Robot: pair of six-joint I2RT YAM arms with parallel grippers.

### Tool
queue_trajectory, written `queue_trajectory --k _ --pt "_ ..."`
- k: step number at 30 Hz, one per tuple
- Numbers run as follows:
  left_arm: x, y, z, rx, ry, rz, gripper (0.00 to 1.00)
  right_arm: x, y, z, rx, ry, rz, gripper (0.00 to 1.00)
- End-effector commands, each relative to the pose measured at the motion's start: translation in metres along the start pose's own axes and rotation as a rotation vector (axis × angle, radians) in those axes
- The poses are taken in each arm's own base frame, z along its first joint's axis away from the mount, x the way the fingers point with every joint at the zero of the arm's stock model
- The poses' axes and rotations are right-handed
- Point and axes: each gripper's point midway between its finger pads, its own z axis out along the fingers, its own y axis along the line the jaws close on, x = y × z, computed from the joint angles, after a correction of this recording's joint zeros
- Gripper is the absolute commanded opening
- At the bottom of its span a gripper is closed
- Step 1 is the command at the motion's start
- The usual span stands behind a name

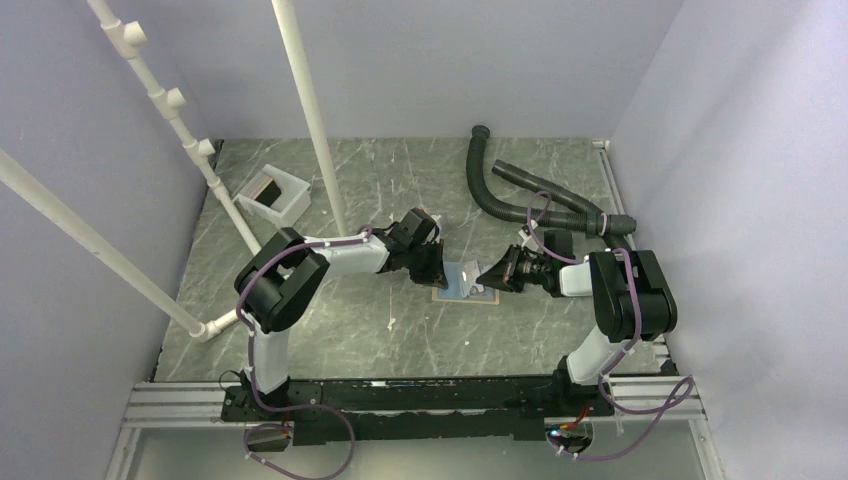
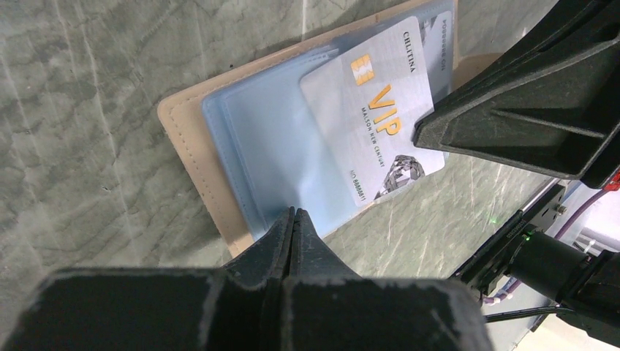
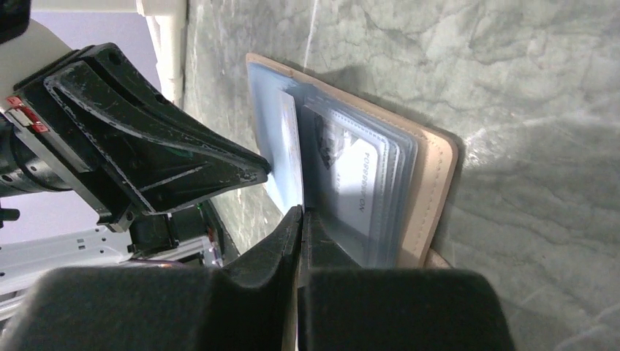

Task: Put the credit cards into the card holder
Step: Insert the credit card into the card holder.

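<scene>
The card holder (image 1: 455, 292) lies open on the table, with a tan border (image 2: 191, 157) and pale blue sleeves (image 3: 398, 172). A silver VIP credit card (image 2: 376, 110) lies slanted over the sleeves. My right gripper (image 3: 300, 212) is shut on this card's edge, which shows as a thin pale strip between the fingers. It also shows in the top view (image 1: 492, 275). My left gripper (image 2: 294, 213) is shut, its tips on the near edge of the top blue sleeve; I cannot tell whether it pinches the sleeve. Another card (image 3: 358, 183) sits inside a sleeve.
A white open tray (image 1: 290, 205) with a brown thing inside stands at the back left. Black corrugated hoses (image 1: 520, 195) lie at the back right. White pipes (image 1: 310, 110) cross the left side. A metal rail (image 1: 400, 400) runs along the near edge.
</scene>
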Motion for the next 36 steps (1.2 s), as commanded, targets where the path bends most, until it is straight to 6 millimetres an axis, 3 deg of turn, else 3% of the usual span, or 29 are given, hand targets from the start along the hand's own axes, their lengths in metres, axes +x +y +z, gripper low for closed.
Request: queue_trajectory --k 1,8,12,17,20,27,33,36 --pt "0.014 0.019 0.005 -0.057 0.046 -0.012 0.0 -0.016 0.006 0.006 -0.013 -0.068 -0.056 0.02" --pt "0.013 0.014 0.005 -0.031 0.046 -0.016 0.0 -0.003 0.013 0.014 -0.005 -0.056 -0.054 0.14" --pt "0.007 0.008 -0.003 -0.017 0.033 -0.003 0.0 -0.007 -0.002 0.001 0.158 -0.083 -0.123 0.22" --pt "-0.01 0.002 -0.025 -0.001 -0.017 0.001 0.2 -0.011 -0.006 -0.007 0.275 -0.079 -0.147 0.32" --pt "-0.015 0.01 -0.033 -0.036 -0.042 0.004 0.24 -0.011 -0.009 -0.012 0.348 -0.064 -0.173 0.39" --pt "-0.004 0.038 -0.016 -0.124 -0.001 -0.016 0.0 -0.012 0.0 0.0 0.321 -0.035 -0.224 0.38" --pt "0.006 0.05 -0.006 -0.173 0.028 -0.022 0.0 -0.003 0.004 0.016 0.293 0.005 -0.226 0.35" --pt "0.01 0.047 0.0 -0.162 0.044 -0.021 0.0 0.002 0.018 0.032 0.236 0.026 -0.225 0.35"
